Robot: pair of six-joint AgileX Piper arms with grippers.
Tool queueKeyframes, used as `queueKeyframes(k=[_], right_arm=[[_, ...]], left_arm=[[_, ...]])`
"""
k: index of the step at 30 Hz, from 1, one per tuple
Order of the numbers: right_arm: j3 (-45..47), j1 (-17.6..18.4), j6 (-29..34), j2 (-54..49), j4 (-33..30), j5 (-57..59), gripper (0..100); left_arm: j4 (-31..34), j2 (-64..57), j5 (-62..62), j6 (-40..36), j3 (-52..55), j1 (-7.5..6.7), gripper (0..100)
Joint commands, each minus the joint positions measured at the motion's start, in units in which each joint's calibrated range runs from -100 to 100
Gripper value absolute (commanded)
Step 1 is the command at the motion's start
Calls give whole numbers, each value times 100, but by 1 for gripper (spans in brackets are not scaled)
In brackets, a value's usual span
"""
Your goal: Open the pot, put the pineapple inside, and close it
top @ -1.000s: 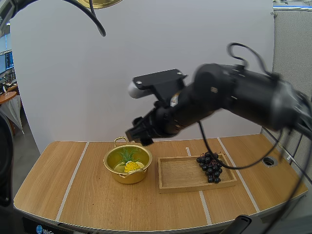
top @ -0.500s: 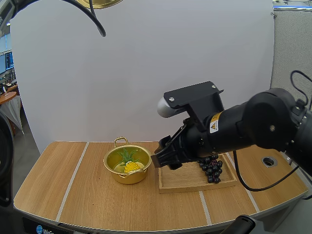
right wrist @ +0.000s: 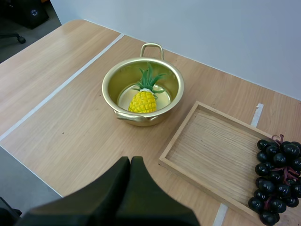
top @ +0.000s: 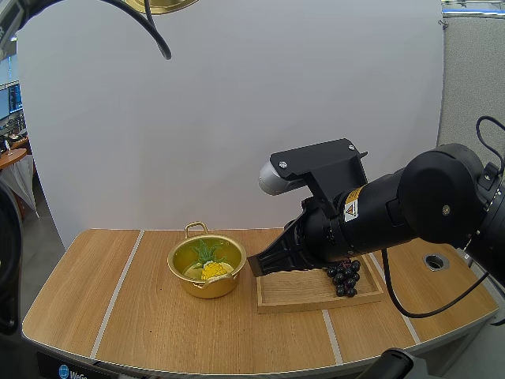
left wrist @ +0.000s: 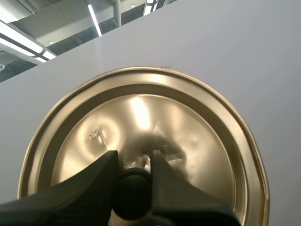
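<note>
The gold pot (top: 207, 286) stands open on the table's left half, with the yellow pineapple (top: 211, 269) lying inside it. Seen from the right wrist, the pineapple (right wrist: 142, 100) rests on the pot's (right wrist: 110, 77) floor, leaves toward the far handle. The gold lid (left wrist: 141, 117) is held high above the table, its edge (top: 162, 6) also showing in the high view. My left gripper (left wrist: 134, 162) is shut on the lid's black knob (left wrist: 131, 197). My right gripper (top: 257, 265) hangs between pot and tray, its fingers (right wrist: 130, 162) together as one wedge, holding nothing.
A wooden tray (top: 296, 286) lies right of the pot, and a bunch of dark grapes (top: 344, 276) sits at its right end. Both the tray (right wrist: 211, 141) and the grapes (right wrist: 275, 181) also show in the right wrist view. A round hole (top: 435, 261) marks the table's far right.
My right arm has swung from above the pot down and to the right, over the tray's left end, and its fingers have shut. The lid stays held high.
</note>
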Motion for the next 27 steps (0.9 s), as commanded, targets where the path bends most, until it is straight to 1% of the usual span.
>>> queueKeyframes(k=[1,17,19,22,27], right_arm=[[16,-17,0,-69,-4,26,0],[16,-17,0,-69,-4,26,0],[16,-17,0,-69,-4,26,0],[16,-17,0,-69,-4,26,0],[16,-17,0,-69,-4,26,0]], left_arm=[[9,-45,-262,-34,-50,2,0],[9,-45,-262,-34,-50,2,0],[-84,-45,-204,-34,-50,2,0],[-77,-103,737,-34,-50,2,0],[-24,-143,2766,-34,-50,2,0]])
